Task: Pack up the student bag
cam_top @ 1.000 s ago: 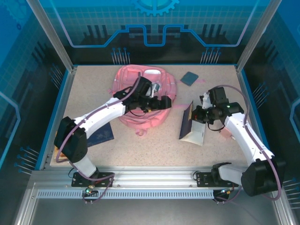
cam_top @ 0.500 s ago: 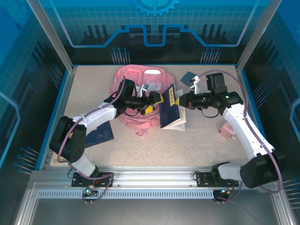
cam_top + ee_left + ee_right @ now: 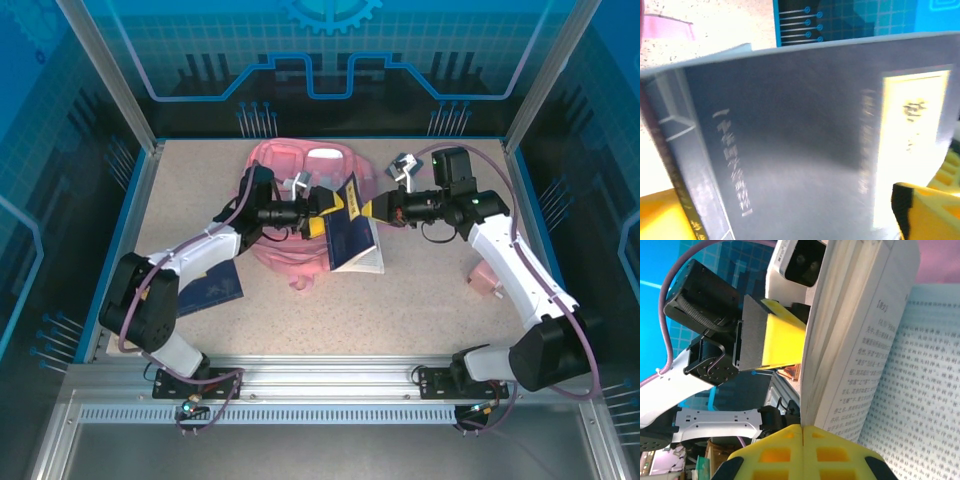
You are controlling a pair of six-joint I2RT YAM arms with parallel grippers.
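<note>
We see the bag (image 3: 270,165) lying at the far middle of the desk (image 3: 430,310), partly covered by the left arm (image 3: 205,250) and by an open book (image 3: 352,240). The book stands tilted at the bag's right edge. Its dark blue cover faces the bag and its white pages face the right arm (image 3: 510,260).

The right jaws are closed on the book. In the right wrist view the two yellow fingers (image 3: 785,440) meet with no gap, the block of pages (image 3: 855,330) rises from between them, and a printed page spreads off to the side.

The left jaws hang over the bag, just beside the book's cover, and they are open. In the left wrist view one yellow finger (image 3: 922,210) sits at the lower right and another at the lower left, well apart, with the cover (image 3: 805,150) facing the camera between them. The cover carries a pale label and a column of characters, too blurred to read. We cannot tell whether either left finger touches it.

A second book (image 3: 215,290) lies flat on the desk to the near left of the bag, partly under the left arm. A small pink thing (image 3: 486,277) lies well to the right of the bag, beside the right arm.
</note>
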